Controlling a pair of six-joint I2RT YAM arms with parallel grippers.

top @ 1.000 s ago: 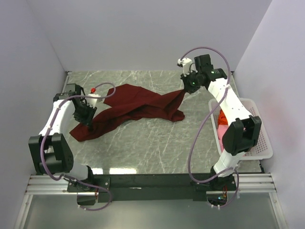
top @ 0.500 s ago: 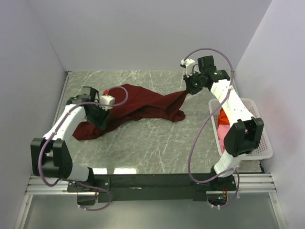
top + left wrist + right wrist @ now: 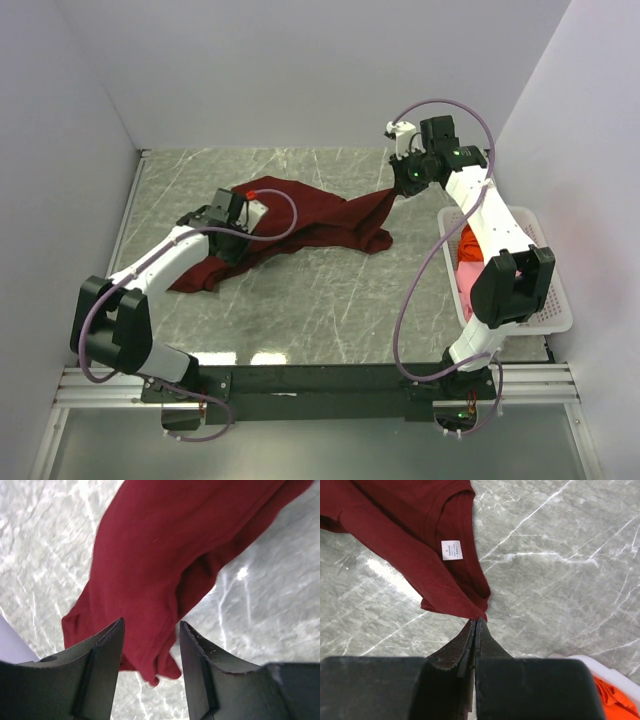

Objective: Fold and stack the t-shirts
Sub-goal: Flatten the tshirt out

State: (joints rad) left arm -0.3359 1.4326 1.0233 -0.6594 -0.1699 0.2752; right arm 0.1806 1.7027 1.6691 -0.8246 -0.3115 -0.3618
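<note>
The dark maroon t-shirt [image 3: 300, 220] lies crumpled across the middle of the marble table, with a loose end at the left [image 3: 145, 580]. My left gripper [image 3: 237, 245] hovers over that left part, open; the cloth shows below between its fingers [image 3: 151, 626] without being pinched. At the back right, my right gripper [image 3: 400, 190] is shut on a corner of the shirt by the collar and its white label [image 3: 476, 620], lifting that corner off the table. An orange t-shirt [image 3: 468, 243] and a pink t-shirt [image 3: 467, 275] lie in the basket.
A white perforated basket [image 3: 545, 300] stands at the table's right edge beside the right arm; its rim [image 3: 585, 662] shows in the right wrist view. Walls close in the table at the left, back and right.
My left gripper has opened, let go of the shirt's left end and moved right over the cloth. The right gripper has shifted slightly back and right, still holding its corner.
</note>
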